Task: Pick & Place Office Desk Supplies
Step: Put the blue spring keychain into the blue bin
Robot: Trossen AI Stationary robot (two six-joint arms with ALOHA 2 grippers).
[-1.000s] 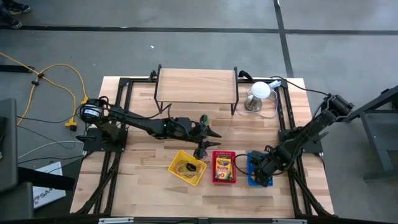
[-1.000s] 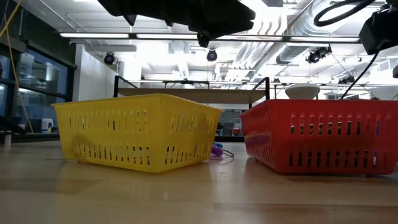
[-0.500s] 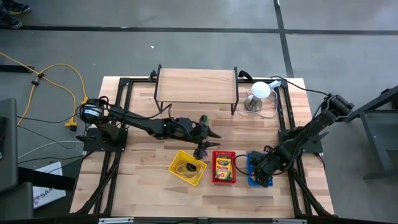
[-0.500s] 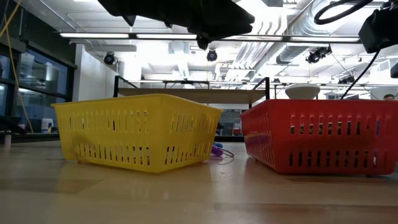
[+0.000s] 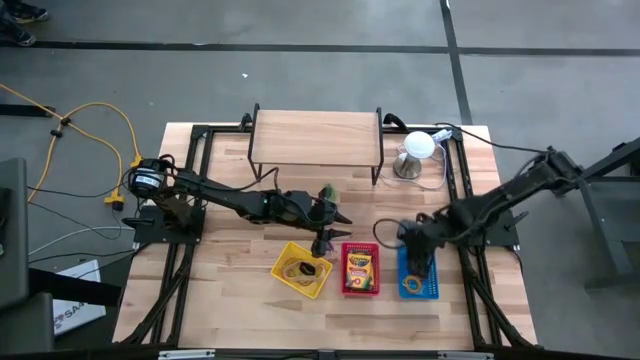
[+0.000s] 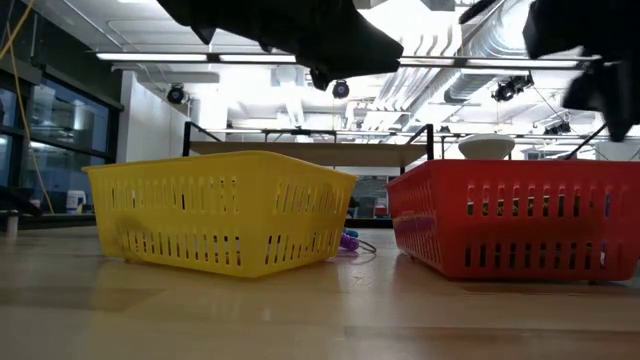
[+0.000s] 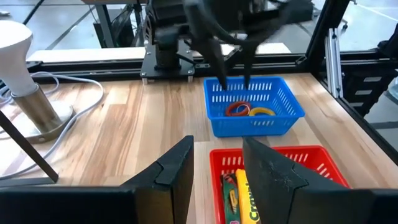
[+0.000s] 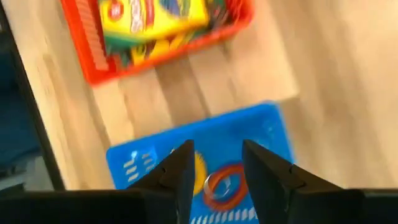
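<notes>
My right gripper (image 5: pixel 417 237) has lifted clear of the blue basket (image 5: pixel 419 285), fingers apart and apparently empty, rings (image 7: pixel 249 111) deposited.

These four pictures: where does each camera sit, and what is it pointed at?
High view: above the table, looking straight down; both arms show, left gripper near the yellow basket, right gripper over the blue basket.
Low view: at tabletop height, facing the yellow and red basket sides; dark arm parts overhead.
Left wrist view: past its own fingers toward the blue basket and the right arm.
Right wrist view: down past its fingers into the blue basket.
Shared: both wrist views show the blue and red baskets.
</notes>
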